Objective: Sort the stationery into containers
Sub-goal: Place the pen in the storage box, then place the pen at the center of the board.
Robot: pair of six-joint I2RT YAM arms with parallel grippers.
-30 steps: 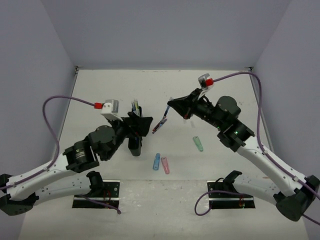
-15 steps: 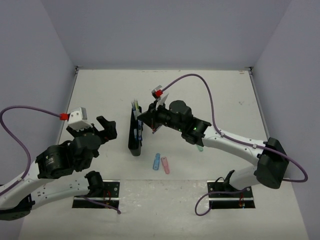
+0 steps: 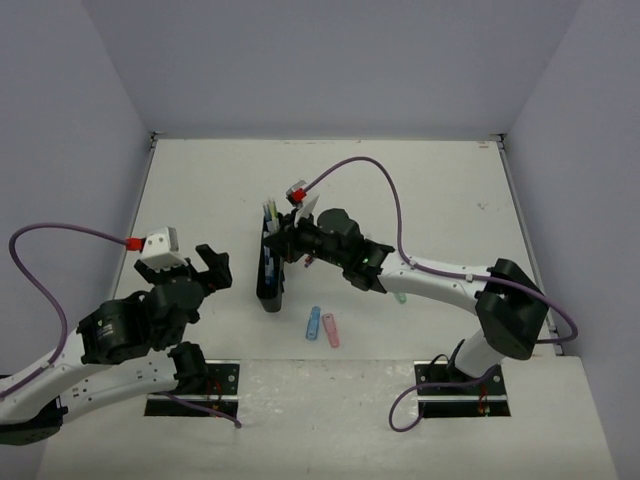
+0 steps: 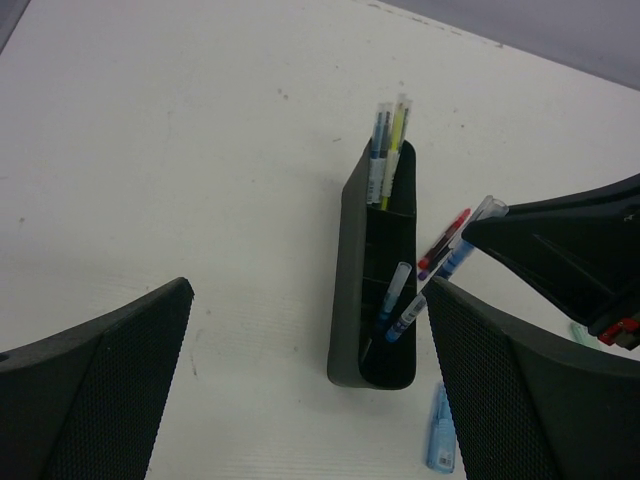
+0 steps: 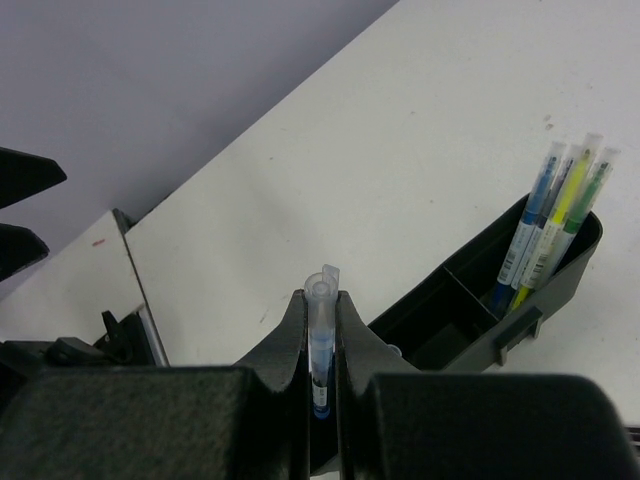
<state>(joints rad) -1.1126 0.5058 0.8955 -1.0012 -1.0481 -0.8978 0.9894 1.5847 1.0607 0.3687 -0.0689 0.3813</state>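
Your right claw (image 5: pixel 322 300) is clenched on a blue pen (image 5: pixel 321 345) with a clear cap. The cap end sticks up past the two fingers. From above, the right arm stretches across the pale surface (image 3: pixel 200 180), and its claw reaches over the black organiser (image 3: pixel 270 295).

In the left wrist view, the held pen slants down and to the left, with its lower end over the organiser's nearest compartment. You cannot tell whether it touches the bottom. A red pen (image 4: pixel 447 233) lies loose on the surface to the right of the organiser, not in the claw.

The organiser stands in the middle of the surface, with its row of compartments running away from the arm bases. Its far compartment holds a cluster of blue, yellow and green pens (image 5: pixel 555 215), leaning upright. A white-capped blue pen (image 4: pixel 397 285) leans in a nearer compartment.

Your left claw (image 3: pixel 215 268) is released, with its fingers spread wide and nothing between them. It hangs to the left of the organiser, apart from it.

Three short chunky pieces lie loose on the surface. A blue piece (image 3: pixel 313 322) and a pink piece (image 3: pixel 330 330) lie side by side, near the organiser's near end. A green piece (image 3: pixel 401 297) lies further right, partly hidden under the right arm.
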